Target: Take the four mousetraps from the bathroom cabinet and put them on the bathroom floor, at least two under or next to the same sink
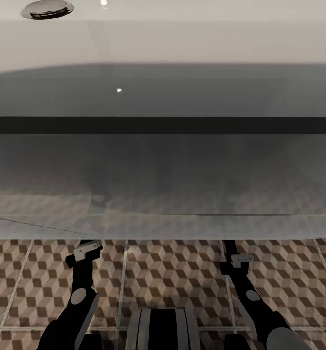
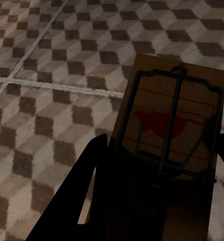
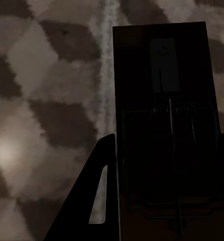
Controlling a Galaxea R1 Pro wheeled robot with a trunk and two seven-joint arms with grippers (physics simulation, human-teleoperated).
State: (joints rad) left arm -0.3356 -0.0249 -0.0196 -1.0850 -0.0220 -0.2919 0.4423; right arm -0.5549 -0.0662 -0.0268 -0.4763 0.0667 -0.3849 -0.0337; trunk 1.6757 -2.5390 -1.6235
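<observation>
The wide white sink (image 1: 163,43) spans the head view, with a grey underside and a dark band (image 1: 163,125) below its rim. Both my arms reach forward under its front edge, over the cube-patterned bathroom floor (image 1: 172,277). In the left wrist view my left gripper (image 2: 162,150) is shut on a tan mousetrap (image 2: 175,115) with a black spring bar and a red patch, held above the tiles (image 2: 51,75). In the right wrist view my right gripper (image 3: 167,150) is shut on a second mousetrap (image 3: 162,90), dark in shadow, close above the floor (image 3: 51,100).
A metal drain (image 1: 47,8) sits in the sink top at the far left. The sink's slab overhangs my forearms (image 1: 85,257) and hides what lies beyond them. My base (image 1: 163,328) stands on the tiles at the near edge. Pale grout lines (image 2: 57,85) cross the floor.
</observation>
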